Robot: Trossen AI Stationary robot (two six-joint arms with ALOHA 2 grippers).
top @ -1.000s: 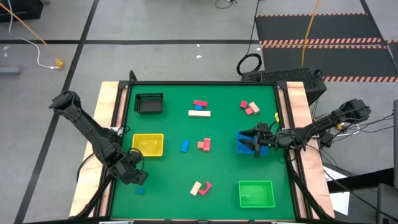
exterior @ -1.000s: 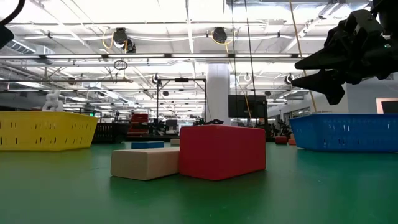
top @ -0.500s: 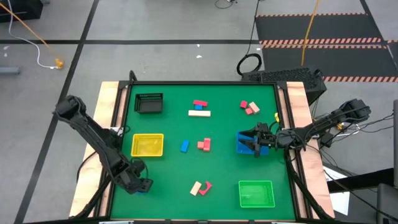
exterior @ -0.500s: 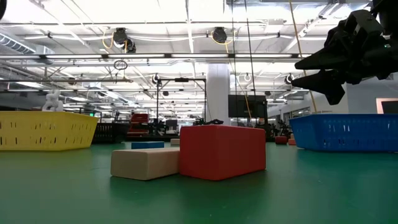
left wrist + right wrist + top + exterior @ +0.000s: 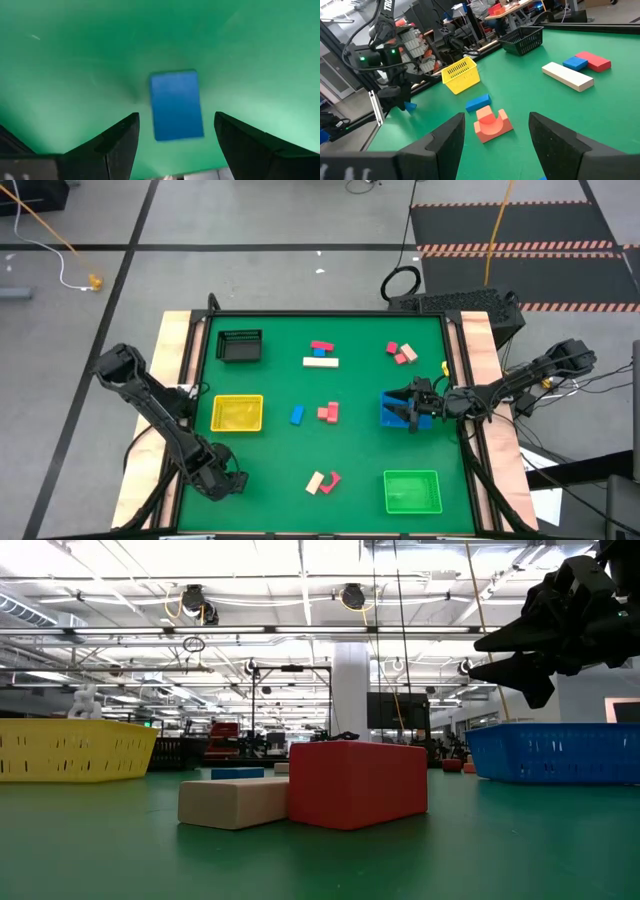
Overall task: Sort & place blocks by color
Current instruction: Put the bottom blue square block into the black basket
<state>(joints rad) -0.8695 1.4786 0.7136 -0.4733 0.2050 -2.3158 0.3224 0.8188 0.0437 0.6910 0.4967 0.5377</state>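
Green felt covers the table (image 5: 350, 380), the biggest thing we see, with four square trays on it: a green tray (image 5: 412, 491) at the near right corner, a yellow tray (image 5: 238, 414) on the left, a blue tray (image 5: 393, 409) on the right and a black tray (image 5: 240, 346) at the far left corner.

Our left gripper (image 5: 222, 482) hangs low over the near left corner, fingers spread apart and gripping nothing. In the left wrist view a blue block (image 5: 176, 104) lies flat on the felt between the two fingers (image 5: 120, 140), touching neither. From above, that block is hidden under the gripper.

Our right gripper (image 5: 411, 412) hovers over the blue tray, fingers parted and empty.

The other blocks lie well apart from both grippers: a tan bar (image 5: 320, 362) with a red block (image 5: 321, 346) beside it toward the far edge, pink blocks (image 5: 402, 353) far right, a small blue block (image 5: 297, 415) and a pink arch piece (image 5: 329, 412) mid-table, and a tan and red pair (image 5: 323, 481) near the front edge.

In the low view that front pair blocks most of the table behind it, and whether anything lies inside the trays we cannot tell.
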